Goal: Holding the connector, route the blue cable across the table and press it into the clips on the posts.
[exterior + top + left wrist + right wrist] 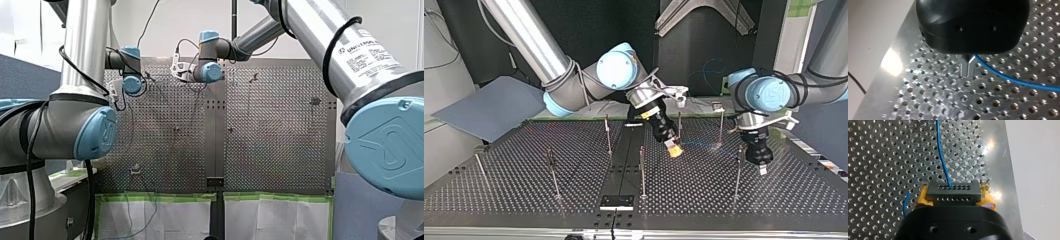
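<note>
Routing is the step in hand, and I judge it early: no stretch of cable can be seen seated in a clip. My right gripper (673,149) has its yellow-padded fingers clamped on the dark connector (953,193), high over the bench (499,195) near the middle. The blue cable (941,157) runs out ahead of the connector, above the perforated plate. My left gripper (967,68) hangs toward the top view's right. Its metal fingers are pressed almost together, and the cable comes out from beside their root, so they seem to pinch it.

The next move probably calls for drawing the span taut, lining it over the nearest post's clip and lowering both ends together.

Thin posts (642,170) stand close by: one just beside the connector, one behind it, and another (737,175) next to my left gripper. Any of them could snag a finger or the slack. Their clips are too small to make out. A grey sheet (489,107) lies off the bench at the top view's left, well clear.
</note>
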`<state>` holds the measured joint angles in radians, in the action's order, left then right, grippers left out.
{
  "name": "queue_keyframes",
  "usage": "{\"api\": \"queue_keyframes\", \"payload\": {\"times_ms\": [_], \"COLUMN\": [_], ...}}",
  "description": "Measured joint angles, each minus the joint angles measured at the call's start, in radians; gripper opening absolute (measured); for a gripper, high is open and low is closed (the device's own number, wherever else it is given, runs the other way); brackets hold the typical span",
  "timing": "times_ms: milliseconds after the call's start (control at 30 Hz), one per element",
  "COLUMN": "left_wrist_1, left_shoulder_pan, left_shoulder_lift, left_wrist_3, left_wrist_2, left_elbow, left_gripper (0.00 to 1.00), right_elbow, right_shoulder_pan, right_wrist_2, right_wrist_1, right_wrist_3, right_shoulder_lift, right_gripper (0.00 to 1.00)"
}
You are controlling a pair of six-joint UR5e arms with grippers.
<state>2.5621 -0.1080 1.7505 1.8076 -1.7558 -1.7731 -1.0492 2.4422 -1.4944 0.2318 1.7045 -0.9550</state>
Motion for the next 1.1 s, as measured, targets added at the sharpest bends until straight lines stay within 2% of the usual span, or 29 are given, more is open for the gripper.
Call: {"api": "queue_keyframes", "payload": {"times_ms": [233, 400, 433, 467, 500, 533, 567, 600, 667, 867, 1100], "left_wrist_1": [0.0, 0.015, 0.02, 0.028, 0.035, 0.043, 0.054, 0.062, 0.081, 0.144, 0.215], "left_shoulder_pan": [-0.015, -0.016, -0.015, -0.014, -0.014, -0.014, -0.014, -0.014, -0.014, -0.013, -0.017], "left_shoulder_lift": [0.019, 0.02, 0.02, 0.02, 0.02, 0.02, 0.02, 0.02, 0.018, 0.015, -0.01], "left_wrist_3": [0.009, 0.039, 0.048, 0.06, 0.07, 0.079, 0.091, 0.099, 0.112, 0.149, 0.191], "left_wrist_2": [0.006, 0.003, 0.002, 0.0, -0.001, -0.003, -0.005, -0.006, -0.011, -0.026, 0.023], "left_elbow": [0.004, 0.004, 0.004, 0.004, 0.004, 0.004, 0.004, 0.003, 0.002, 0.002, -0.003], "left_gripper": [0.0, 0.02, 0.18, 0.24, 0.24, 0.51, 0.64, 0.64, 0.99, 0.99, 0.99], "right_elbow": [0.0, 0.0, 0.0, 0.001, 0.0, 0.0, 0.0, 0.0, 0.0, 0.0, 0.0], "right_shoulder_pan": [0.0, -0.009, -0.011, -0.014, -0.016, -0.017, -0.02, -0.021, -0.023, -0.025, -0.027], "right_wrist_2": [-0.004, -0.008, -0.01, -0.013, -0.016, -0.017, -0.019, -0.02, -0.021, -0.021, -0.02], "right_wrist_1": [0.0, -0.003, -0.003, -0.004, -0.004, -0.005, -0.006, -0.007, -0.01, -0.021, -0.025], "right_wrist_3": [0.0, 0.0, 0.0, 0.001, 0.001, 0.001, 0.001, 0.001, 0.002, 0.003, 0.003], "right_shoulder_lift": [0.0, 0.0, 0.0, 0.0, 0.0, 0.0, 0.0, 0.0, 0.0, 0.0, 0.0], "right_gripper": [0.0, 0.0, 0.0, 0.0, 0.0, 0.0, 0.0, 0.0, 0.0, 0.0, 0.0]}}
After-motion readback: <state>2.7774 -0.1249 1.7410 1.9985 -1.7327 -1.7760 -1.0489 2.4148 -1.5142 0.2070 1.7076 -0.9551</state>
